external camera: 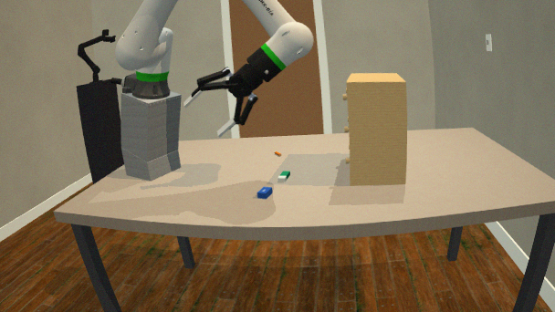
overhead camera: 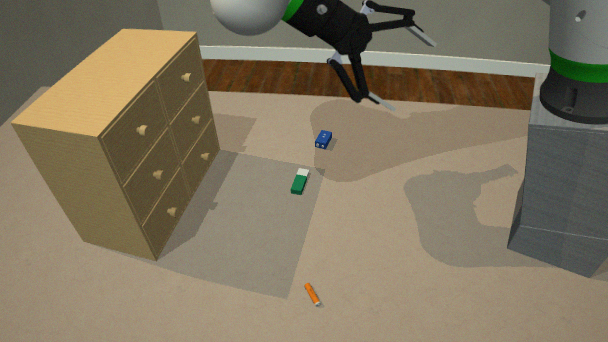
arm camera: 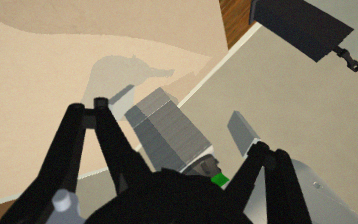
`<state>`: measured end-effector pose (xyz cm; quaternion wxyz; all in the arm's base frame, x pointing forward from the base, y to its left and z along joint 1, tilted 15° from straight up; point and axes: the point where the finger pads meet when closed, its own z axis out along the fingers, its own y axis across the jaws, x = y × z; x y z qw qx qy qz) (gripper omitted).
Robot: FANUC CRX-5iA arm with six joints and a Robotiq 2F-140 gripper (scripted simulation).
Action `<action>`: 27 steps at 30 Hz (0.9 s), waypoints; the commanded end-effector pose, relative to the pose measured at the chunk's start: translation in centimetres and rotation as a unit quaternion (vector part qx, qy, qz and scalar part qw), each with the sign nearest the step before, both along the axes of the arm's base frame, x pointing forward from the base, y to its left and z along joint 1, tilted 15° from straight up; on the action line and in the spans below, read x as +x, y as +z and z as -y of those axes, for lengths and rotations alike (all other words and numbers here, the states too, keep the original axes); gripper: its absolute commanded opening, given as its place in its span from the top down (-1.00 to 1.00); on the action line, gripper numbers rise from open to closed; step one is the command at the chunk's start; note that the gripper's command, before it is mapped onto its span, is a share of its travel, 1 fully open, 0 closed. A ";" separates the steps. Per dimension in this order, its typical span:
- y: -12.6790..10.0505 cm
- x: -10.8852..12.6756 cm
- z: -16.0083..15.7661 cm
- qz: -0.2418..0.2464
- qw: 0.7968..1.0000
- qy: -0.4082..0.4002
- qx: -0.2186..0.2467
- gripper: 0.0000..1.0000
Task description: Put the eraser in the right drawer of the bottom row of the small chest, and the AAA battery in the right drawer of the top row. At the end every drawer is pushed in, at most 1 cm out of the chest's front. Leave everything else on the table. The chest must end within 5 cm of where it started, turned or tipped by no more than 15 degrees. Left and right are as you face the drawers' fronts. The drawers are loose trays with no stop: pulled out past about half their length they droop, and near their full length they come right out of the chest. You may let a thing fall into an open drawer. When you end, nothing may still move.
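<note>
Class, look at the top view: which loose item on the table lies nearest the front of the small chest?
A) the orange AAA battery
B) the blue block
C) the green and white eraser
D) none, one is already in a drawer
C: the eraser lies closest to the chest front, with the blue block and AAA battery farther off.

The arm (external camera: pixel 269 8) is built of smooth white rounded shells, with bright green rings at the joints and small dark round holes dotted over the casings. Red and black lettering runs along one link. Its dark grey foot sits on a grey block pedestal (external camera: pixel 150 136). The wrist housing is matt black. The pincer (external camera: pixel 207 113) is black, with thin linked bars, pale grey flat fingertips (overhead camera: pixel 424 36) and small white pivot caps.
</note>
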<state>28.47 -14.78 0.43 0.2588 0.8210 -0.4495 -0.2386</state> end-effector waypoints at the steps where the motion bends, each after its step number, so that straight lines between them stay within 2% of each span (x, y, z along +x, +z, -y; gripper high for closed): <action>1: 0.0 0.0 0.0 0.000 1.000 0.000 0.000 -1.00; 19: 0.1 0.2 -0.1 0.003 1.000 0.004 0.002 -1.00; 22: 1.4 2.0 -1.1 0.037 0.998 0.051 0.028 -1.00; 24: 3.3 4.3 -2.6 0.083 0.988 0.118 0.060 -1.00; 27: 4.6 5.7 -3.7 0.111 0.977 0.161 0.079 -1.00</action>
